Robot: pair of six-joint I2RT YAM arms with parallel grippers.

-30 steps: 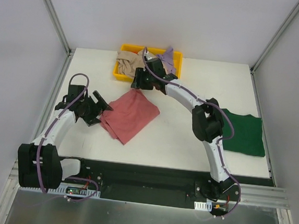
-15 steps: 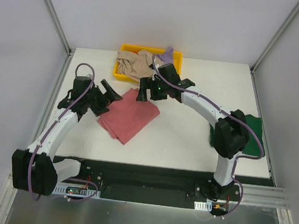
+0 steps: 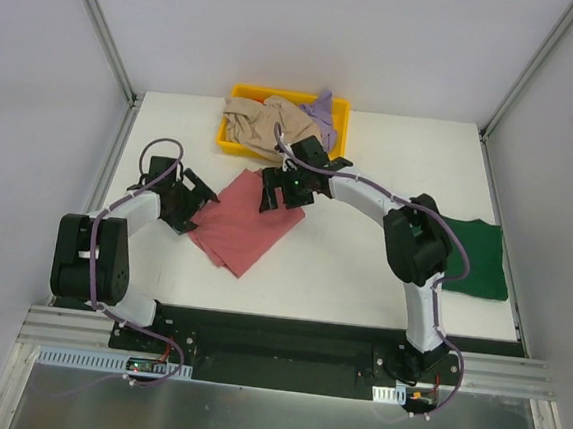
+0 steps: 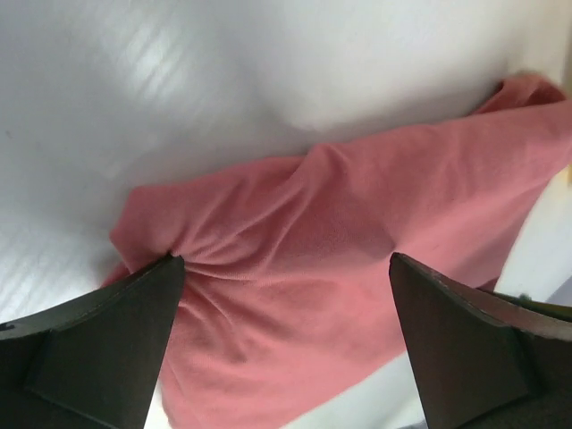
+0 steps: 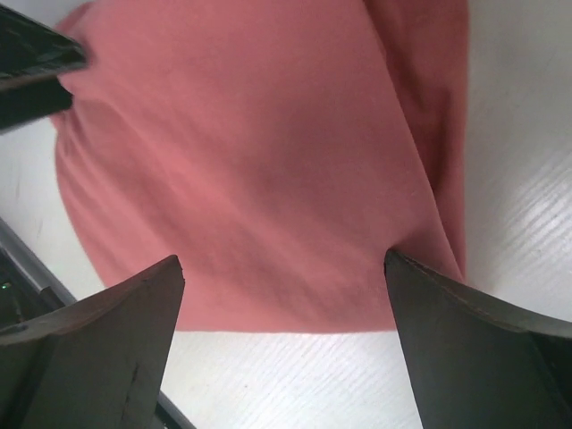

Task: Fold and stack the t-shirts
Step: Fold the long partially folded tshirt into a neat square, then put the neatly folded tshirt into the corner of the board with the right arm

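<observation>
Now the left end effector is wide open at the rose-red t-shirt, centre frame. The right end effector also is.

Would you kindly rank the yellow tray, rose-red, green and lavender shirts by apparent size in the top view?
Yellow tray
then rose-red shirt and green shirt, too alike to rank, the green partly behind the right arm
lavender shirt smallest

The rose-red t-shirt lies flat on the table, left gripper at its left edge, right gripper over its far corner. The dark green t-shirt lies well to its right.
</observation>
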